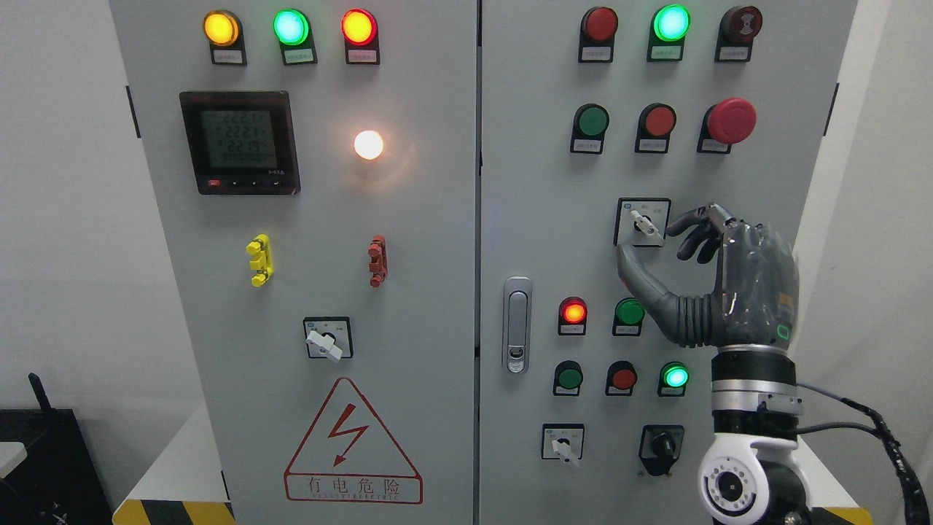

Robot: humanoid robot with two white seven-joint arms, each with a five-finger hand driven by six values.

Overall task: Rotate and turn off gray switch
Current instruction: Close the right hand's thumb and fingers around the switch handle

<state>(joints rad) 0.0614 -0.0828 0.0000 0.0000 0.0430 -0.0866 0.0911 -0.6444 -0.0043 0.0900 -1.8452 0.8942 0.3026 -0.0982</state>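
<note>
Looks like an electrical test lab or training workshop: a grey control cabinet [408, 292] with lit indicator lamps [290, 26], a digital power meter [239, 142], rotary switches [327, 338], a high-voltage warning triangle [353, 441], plain white walls [65, 219], hazard-striped flooring [171, 512].

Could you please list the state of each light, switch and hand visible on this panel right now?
Gray switch: handle tilted, pointing lower right; not gripped.
Right hand: half closed, thumb below the switch, fingers just right of it.
Top-left lamps: all three lit.
White lamp: lit.
Meter: display on.
Top-right green lamp: lit.
Small red lamp: lit.
Lower green lamp: lit.
Door latch: flush, closed.
</note>
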